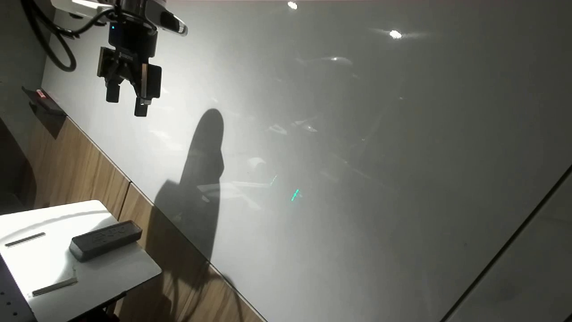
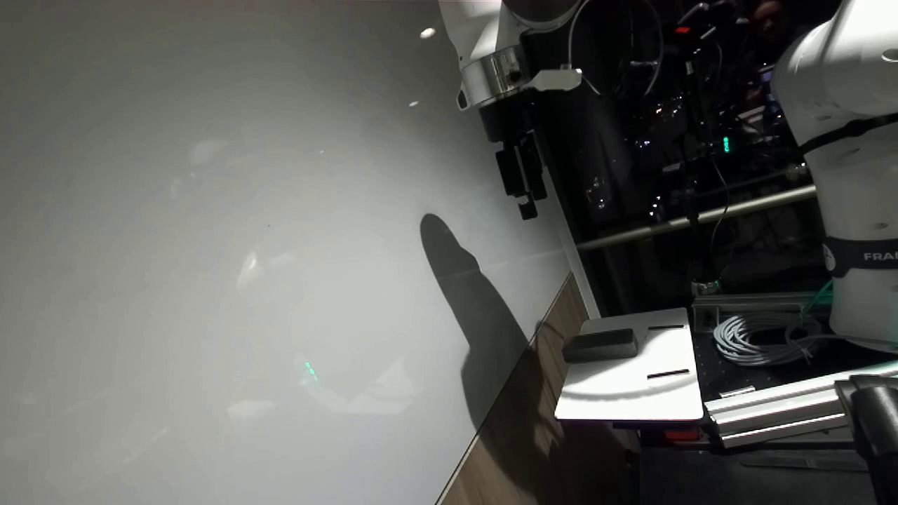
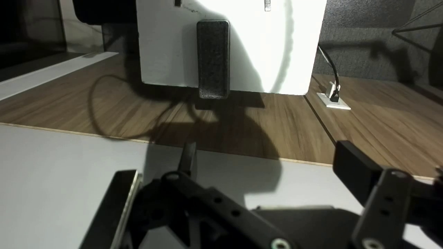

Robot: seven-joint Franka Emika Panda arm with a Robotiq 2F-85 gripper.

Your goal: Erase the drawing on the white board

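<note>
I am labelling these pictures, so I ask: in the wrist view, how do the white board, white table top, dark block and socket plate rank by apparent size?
1. White board: spans the full width, partly hidden.
2. White table top: cut off by the upper edge.
3. Dark block.
4. Socket plate: clearly smallest.

Both exterior views look from well away from the gripper [image 1: 127, 101], on different sides of it, toward the white board [image 1: 330, 152] behind it, sharing that board and the table top [image 2: 624, 407] below the gripper. The wrist view sits close above the fingers [image 3: 356, 169], facing down past them to the same table top.
</note>
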